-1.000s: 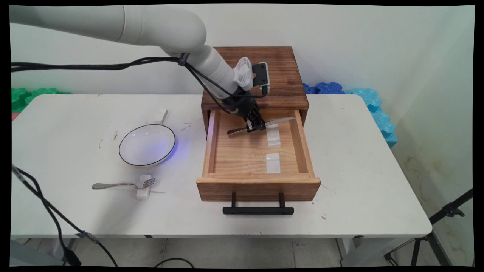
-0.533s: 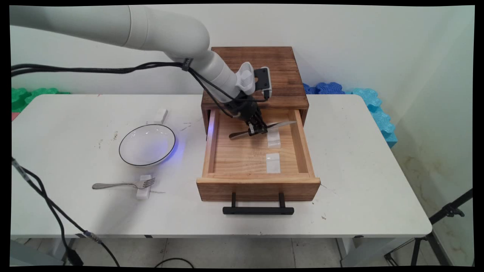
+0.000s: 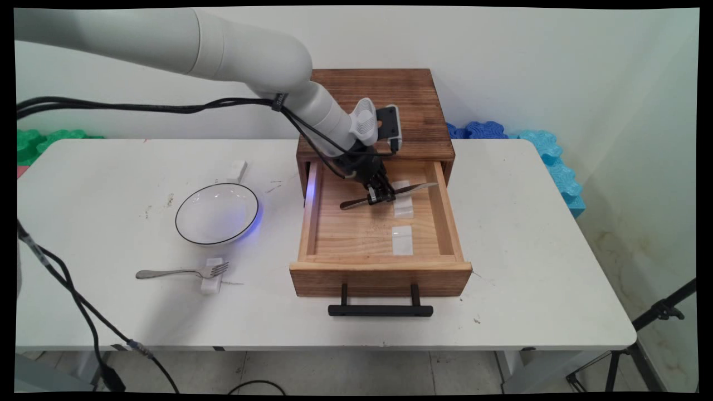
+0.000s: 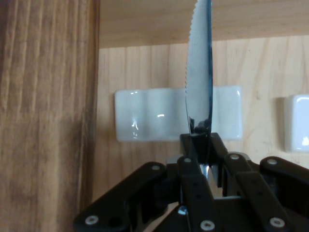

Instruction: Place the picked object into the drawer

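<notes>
My gripper [image 3: 380, 195] is shut on a metal table knife [image 3: 412, 187], holding it near its middle inside the open wooden drawer [image 3: 309, 223]. The knife lies roughly level, blade toward the drawer's right side, handle toward the left. In the hand view the serrated blade [image 4: 199, 72] runs up from between my fingers [image 4: 193, 193], just above a white rest block [image 4: 145, 113] on the drawer floor. A second white block [image 3: 402, 240] sits nearer the drawer front, its edge seen as the block [image 4: 297, 123] at the right of the hand view.
The drawer belongs to a dark wooden cabinet [image 3: 384, 94] at the table's back; its black handle [image 3: 380, 309] sticks out toward the front. A white bowl [image 3: 216, 213], a fork [image 3: 184, 272] on a white rest and another white block [image 3: 237, 169] lie left.
My gripper has moved with the knife slightly right and toward the drawer's front, lower into the drawer. The bowl and fork have stayed put.
</notes>
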